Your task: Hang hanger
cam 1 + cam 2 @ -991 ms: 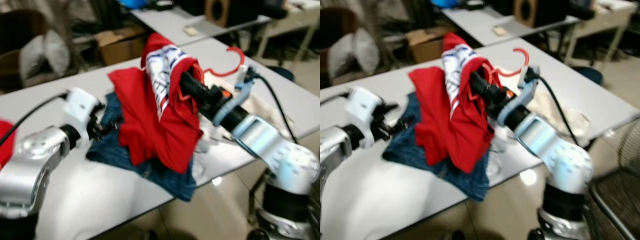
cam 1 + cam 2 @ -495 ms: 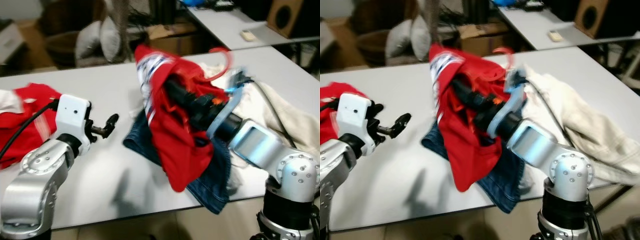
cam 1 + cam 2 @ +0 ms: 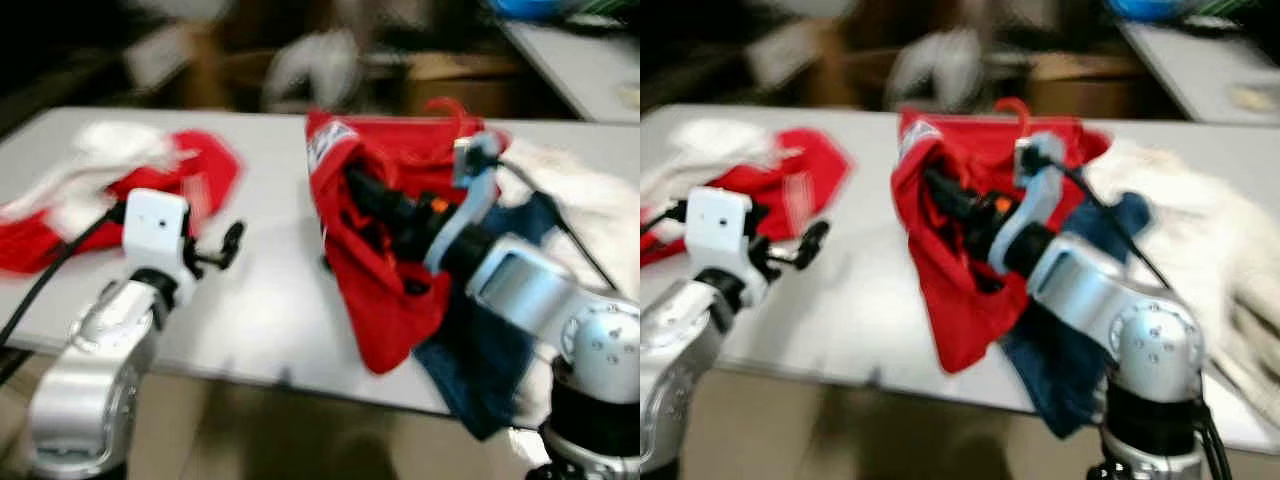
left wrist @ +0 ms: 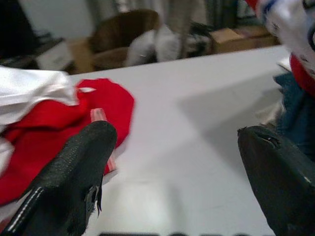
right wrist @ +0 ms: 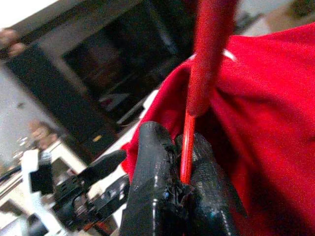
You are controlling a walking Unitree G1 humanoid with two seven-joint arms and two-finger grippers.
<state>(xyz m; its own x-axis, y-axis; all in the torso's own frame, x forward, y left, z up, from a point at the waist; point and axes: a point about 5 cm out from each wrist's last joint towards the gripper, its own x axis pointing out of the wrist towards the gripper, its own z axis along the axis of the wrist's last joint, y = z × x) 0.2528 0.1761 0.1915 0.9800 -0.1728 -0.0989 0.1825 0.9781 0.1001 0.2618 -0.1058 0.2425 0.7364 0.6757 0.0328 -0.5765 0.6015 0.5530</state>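
The right gripper (image 5: 184, 169) has its jaws closed on the thin red rod of the hanger (image 5: 209, 59), pinching it between the two black fingers (image 5: 152, 162). A red garment (image 3: 385, 220) hangs draped over that hanger and over the forward part of the right arm, held up above the white surface (image 3: 270, 300), about midway along its near edge. The hanger's red hook (image 3: 1015, 110) pokes up above the cloth, toward the far edge. The head views are blurred, so finer detail of the cloth cannot be made out beyond a white patterned band near its top.

Under and behind the lifted garment, a dark blue denim piece (image 3: 485, 370) lies at the near edge of the surface and droops over it. Beside it, toward the right end, a pale cream garment (image 3: 1200, 240) is heaped.

The left gripper (image 4: 177, 182) hovers well above the surface near its left part, jaws spread wide and holding nothing. Beyond it, toward the left far corner, a second red garment (image 4: 64, 123) lies flat, with a white cloth (image 4: 29, 93) partly over it.

Past the far edge, a cardboard box (image 4: 238, 37) sits open in the blurred background; what it holds cannot be told.
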